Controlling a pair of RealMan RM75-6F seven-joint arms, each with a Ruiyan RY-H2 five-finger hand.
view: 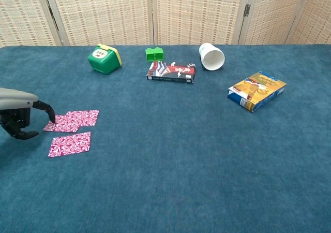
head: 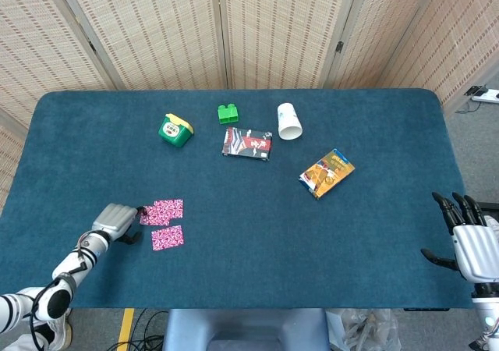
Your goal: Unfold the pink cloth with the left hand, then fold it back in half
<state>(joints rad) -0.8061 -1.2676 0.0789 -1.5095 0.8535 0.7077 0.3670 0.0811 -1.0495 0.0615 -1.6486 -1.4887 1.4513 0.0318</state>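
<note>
left hand (head: 115, 220) fingers (view: 50, 114) touching edge of one of three pink cloths (view: 72, 120); right hand (head: 474, 246) fingers spread, empty.

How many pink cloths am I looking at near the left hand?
3. One pink cloth lies at the left hand's fingertips; a second overlaps it, and the third lies just in front of them, nearer the table edge, untouched.

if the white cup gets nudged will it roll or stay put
The white paper cup lies on its side, so it would probably roll, likely curving since it tapers. It looks light and empty, though the carpet-like blue table cover may slow it.
</note>
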